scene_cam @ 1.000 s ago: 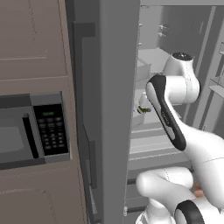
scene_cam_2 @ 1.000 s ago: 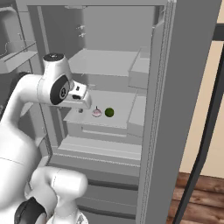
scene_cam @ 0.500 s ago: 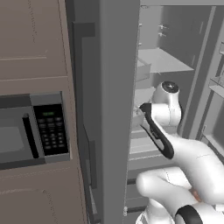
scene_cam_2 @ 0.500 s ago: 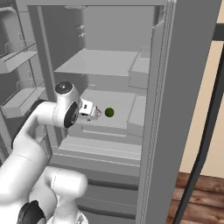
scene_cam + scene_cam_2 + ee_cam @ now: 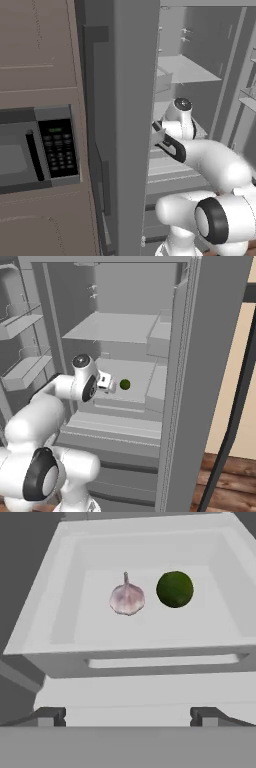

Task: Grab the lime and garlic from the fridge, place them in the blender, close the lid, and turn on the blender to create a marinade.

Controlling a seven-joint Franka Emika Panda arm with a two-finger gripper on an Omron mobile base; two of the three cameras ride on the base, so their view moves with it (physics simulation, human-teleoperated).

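The fridge (image 5: 210, 356) stands open, and my arm reaches into its middle level. A pale pinkish garlic bulb (image 5: 127, 598) and the dark-green lime (image 5: 174, 589) lie side by side in a shallow light-grey drawer (image 5: 150, 662), the garlic on the left. My gripper (image 5: 128, 716) is open and empty, short of the drawer's front wall and facing both. In the right base view the gripper (image 5: 107, 382) sits just left of the lime (image 5: 125, 384), and the hand covers the garlic. The blender and lid are out of view.
A light-grey shelf (image 5: 115, 326) runs above the drawer, close over the hand. Door bins (image 5: 25, 368) hang on the open left door. The grey fridge door (image 5: 130, 125) stands edge-on beside a black-panelled microwave (image 5: 30, 150) set in brown cabinets.
The arm has dropped and folded down, bringing the hand from a little higher up to right in front of the lime and garlic. The jaws stayed open.
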